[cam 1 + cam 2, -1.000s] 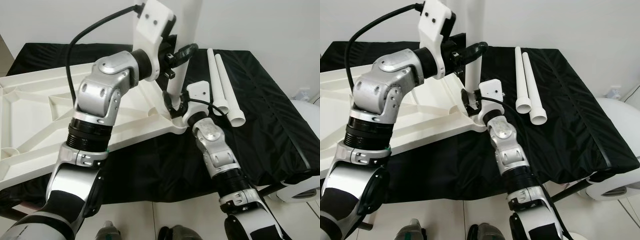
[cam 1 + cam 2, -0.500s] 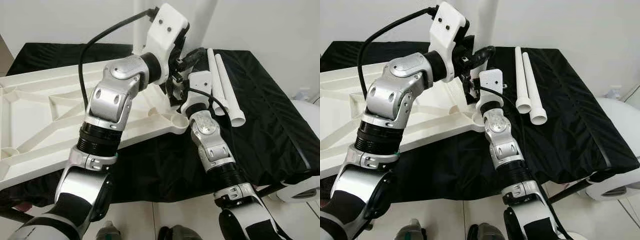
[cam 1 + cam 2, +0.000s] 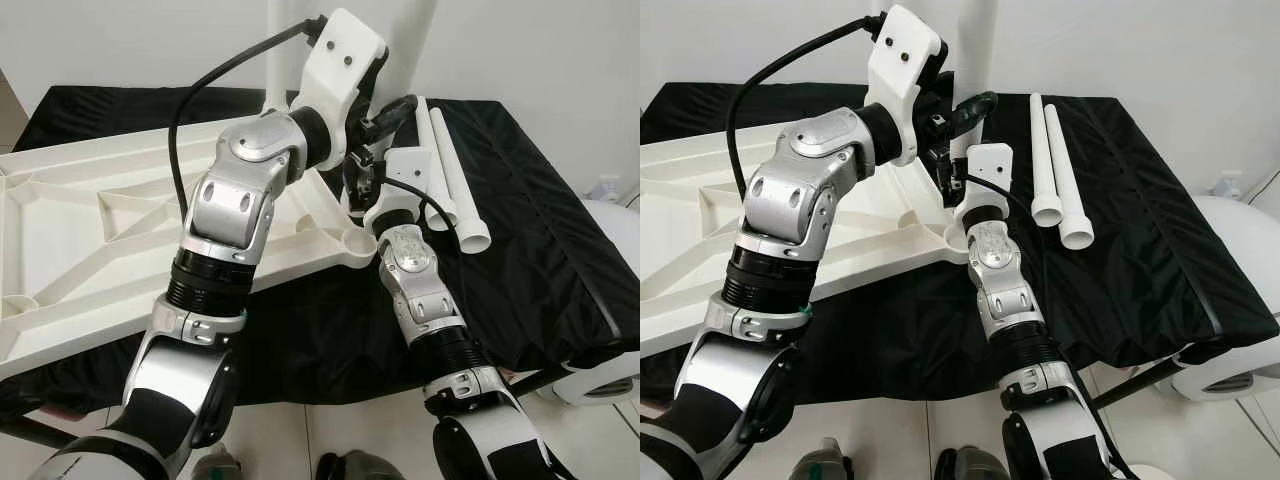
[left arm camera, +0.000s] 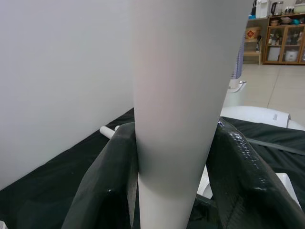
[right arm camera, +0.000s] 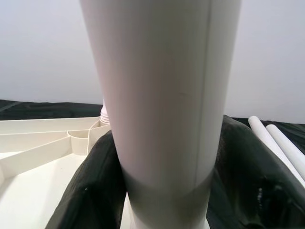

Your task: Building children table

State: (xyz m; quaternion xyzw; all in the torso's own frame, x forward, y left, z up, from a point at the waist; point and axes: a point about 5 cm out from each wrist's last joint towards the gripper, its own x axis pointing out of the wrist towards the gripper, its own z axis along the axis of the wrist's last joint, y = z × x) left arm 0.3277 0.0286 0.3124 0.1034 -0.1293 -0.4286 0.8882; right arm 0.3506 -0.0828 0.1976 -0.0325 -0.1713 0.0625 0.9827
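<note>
Standing upright at the near right corner of the upturned white tabletop [image 3: 80, 250], the white table leg [image 5: 162, 95] is a smooth, slightly tapering tube, and you have both tools clamped on it. Your left gripper [image 3: 965, 110] grasps it higher up, black fingers [image 4: 107, 191] pressed to either side; your right gripper [image 3: 952, 185] grasps it lower, just above the corner socket [image 3: 355, 240], its fingers [image 5: 90, 195] hugging the tube too. The tabletop lies underside up on the black cloth [image 3: 1140, 230], ribs showing, its near edge running just beside your right forearm. Two spare legs [image 3: 1055, 170] lie side by side on the cloth to your right, near the grippers but apart from them. Beyond them the cloth is open up to its right edge; a white wall stands close behind.
</note>
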